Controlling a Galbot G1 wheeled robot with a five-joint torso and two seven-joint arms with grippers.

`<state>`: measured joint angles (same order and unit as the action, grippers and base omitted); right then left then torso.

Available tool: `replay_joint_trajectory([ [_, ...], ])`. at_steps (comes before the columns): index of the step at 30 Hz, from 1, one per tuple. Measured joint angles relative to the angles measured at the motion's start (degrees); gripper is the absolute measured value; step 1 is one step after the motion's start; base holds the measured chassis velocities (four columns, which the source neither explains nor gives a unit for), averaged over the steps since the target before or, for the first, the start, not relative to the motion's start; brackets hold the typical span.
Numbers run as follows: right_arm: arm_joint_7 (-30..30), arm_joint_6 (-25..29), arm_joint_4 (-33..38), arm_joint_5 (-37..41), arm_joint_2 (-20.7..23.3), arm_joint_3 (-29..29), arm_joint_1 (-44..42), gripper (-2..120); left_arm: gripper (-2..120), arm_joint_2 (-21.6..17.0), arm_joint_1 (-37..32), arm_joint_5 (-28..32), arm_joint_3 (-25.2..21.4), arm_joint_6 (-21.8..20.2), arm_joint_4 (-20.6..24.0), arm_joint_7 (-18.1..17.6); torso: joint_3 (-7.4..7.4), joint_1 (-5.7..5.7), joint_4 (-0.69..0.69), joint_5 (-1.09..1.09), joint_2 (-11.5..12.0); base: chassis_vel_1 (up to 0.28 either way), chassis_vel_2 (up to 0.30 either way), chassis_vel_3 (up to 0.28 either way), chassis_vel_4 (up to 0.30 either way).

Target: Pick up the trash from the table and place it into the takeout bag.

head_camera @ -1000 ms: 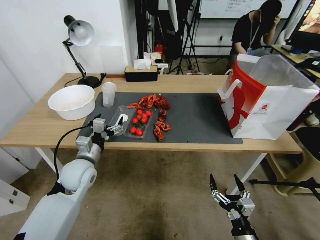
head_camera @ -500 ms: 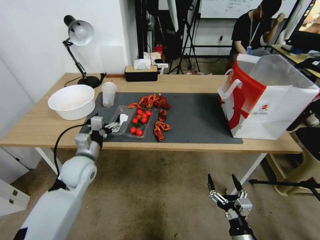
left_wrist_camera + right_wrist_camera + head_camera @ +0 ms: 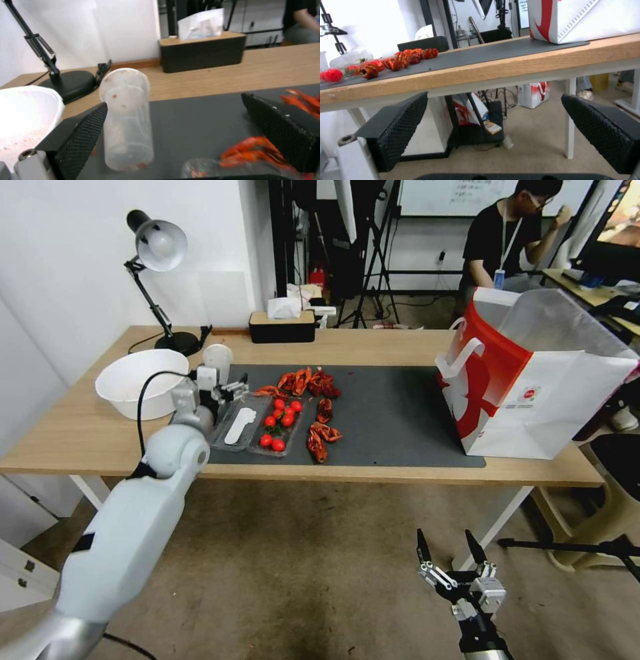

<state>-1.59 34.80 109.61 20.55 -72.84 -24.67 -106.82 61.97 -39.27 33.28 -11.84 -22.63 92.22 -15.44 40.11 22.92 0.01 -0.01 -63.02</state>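
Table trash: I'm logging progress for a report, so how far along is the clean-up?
Done: nothing visibly. The bowl, cup, tomato tray and red shells all lie on the table; the bag's inside is hidden.
In hand: nothing. The left gripper is open beside the cup; the right gripper is open below the table edge.
Left: bagging everything.

Light-wood table [image 3: 400,350], matt grey mat [image 3: 393,413], frosted plastic cup [image 3: 126,117].
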Motion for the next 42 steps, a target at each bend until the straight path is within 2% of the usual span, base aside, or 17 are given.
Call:
replay_joint_trajectory([
  [1,0.0,0.0,0.0,0.0,0.0,0.0,0.0,100,100,0.0,0.0,0.0,0.0,0.0,0.0,0.0,0.00,0.00,0.00,0.00,0.0,0.000,0.000,0.000,0.000],
  [2,0.0,0.0,0.0,0.0,-0.1,0.0,0.0,100,100,0.2,3.1,0.1,1.3,-0.5,-2.4,-1.3,0.00,0.00,0.00,0.00,0.0,0.000,0.000,0.000,0.000],
  [4,0.0,0.0,0.0,0.0,-0.1,0.0,-0.1,100,100,0.3,4.5,0.2,1.9,-0.7,-3.4,-1.7,0.00,0.00,-0.01,0.02,0.0,0.000,0.000,0.000,0.000],
  [6,-0.1,0.0,0.0,-0.1,-0.2,-0.1,-0.1,100,100,0.5,8.8,0.4,3.9,-1.7,-6.6,-2.4,0.00,0.01,-0.01,0.01,0.0,0.000,0.000,0.000,0.000],
  [8,-0.1,0.0,0.0,-0.1,-0.2,-0.1,-0.1,100,100,0.6,10.0,0.4,4.5,-1.8,-7.7,-2.6,0.00,0.00,-0.02,0.03,0.0,0.000,0.000,0.000,0.000],
  [10,-0.1,0.0,-0.1,-0.1,-0.3,-0.2,-0.2,100,100,0.9,13.3,0.4,6.6,-2.2,-11.2,-2.6,0.00,0.00,0.00,0.00,0.0,0.000,0.000,0.000,0.000],
  [12,-0.1,0.1,-0.1,-0.1,-0.3,-0.2,-0.2,100,100,1.1,14.0,0.4,7.0,-2.4,-12.1,-2.6,0.00,0.01,-0.01,0.00,0.0,0.000,0.000,0.000,0.000],
  [14,-0.1,0.1,-0.2,-0.1,-0.3,-0.3,-0.2,100,100,2.1,17.0,0.4,8.7,-2.7,-16.9,-2.6,0.00,0.00,-0.01,0.02,0.0,0.000,0.000,0.000,0.000],
  [15,-0.1,0.1,-0.2,-0.1,-0.3,-0.3,-0.2,100,100,2.1,17.0,0.4,8.7,-2.7,-16.9,-2.6,0.00,0.00,-0.01,0.02,0.0,0.000,0.000,0.000,0.000],
  [18,-0.2,0.2,-0.3,0.1,0.0,-0.6,-0.2,100,100,3.1,19.4,0.6,10.1,-3.2,-21.1,-2.3,0.00,0.00,-0.01,0.01,0.0,0.000,0.000,0.000,0.000],
  [24,-0.3,0.2,-0.5,0.4,0.3,-0.9,-0.2,100,100,4.2,21.3,0.3,11.6,-4.6,-24.9,-2.2,0.00,-0.01,-0.01,0.01,0.0,0.000,0.000,0.000,0.000],
  [28,-0.3,0.2,-0.9,0.6,0.6,-0.9,0.0,100,100,5.2,23.1,-1.5,12.5,-5.2,-29.4,-2.2,0.00,-0.01,0.00,0.01,0.0,0.000,0.000,0.000,0.000],
  [36,-0.4,0.2,-1.3,0.7,0.6,-0.8,0.2,100,100,5.8,24.3,-1.8,12.5,-5.8,-32.0,-2.6,0.00,-0.01,0.00,0.01,0.0,0.000,0.000,0.000,0.000],
  [42,-0.4,0.3,-1.4,0.7,0.4,-0.8,0.3,100,100,6.5,24.8,-0.4,12.4,-7.9,-32.9,-4.4,-0.01,0.00,-0.01,0.01,0.0,0.000,0.000,0.000,0.000],
])
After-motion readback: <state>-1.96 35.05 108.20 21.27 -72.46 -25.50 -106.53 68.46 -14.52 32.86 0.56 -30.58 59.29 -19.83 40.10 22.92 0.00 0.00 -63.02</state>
